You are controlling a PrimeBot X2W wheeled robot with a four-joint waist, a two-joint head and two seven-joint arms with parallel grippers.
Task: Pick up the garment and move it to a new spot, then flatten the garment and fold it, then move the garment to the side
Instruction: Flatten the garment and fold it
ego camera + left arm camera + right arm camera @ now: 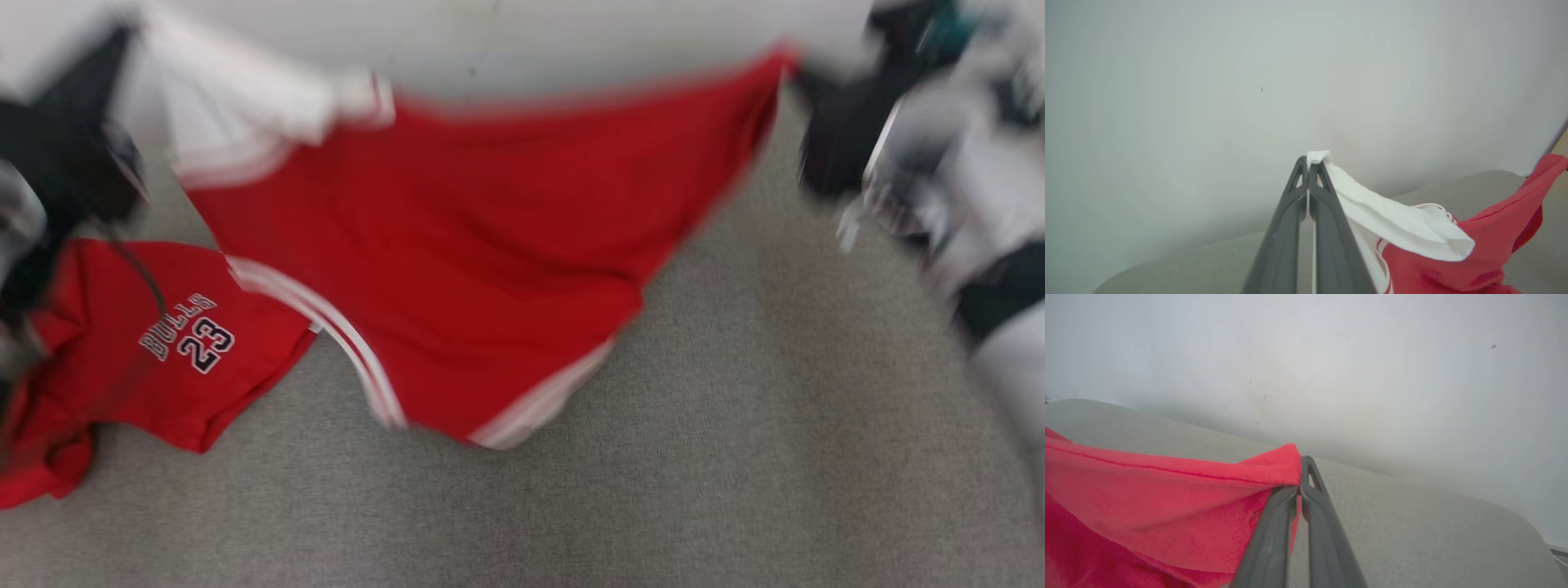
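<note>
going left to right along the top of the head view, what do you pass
left gripper → white panel of the held garment → red garment, held between both grippers → right gripper

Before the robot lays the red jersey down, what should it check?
1. Hold of the left gripper on the white sleeve of the jersey: ok, shut on it.
2. Hold of the right gripper on the red corner: ok, shut on it.
3. Top edge pulled straight between the two: no, it sags.
4. Shorts apart from the jersey: cannot tell; they overlap in the head view.
5. Bottom hem lifted off the grey surface: cannot tell; the picture is blurred.
</note>
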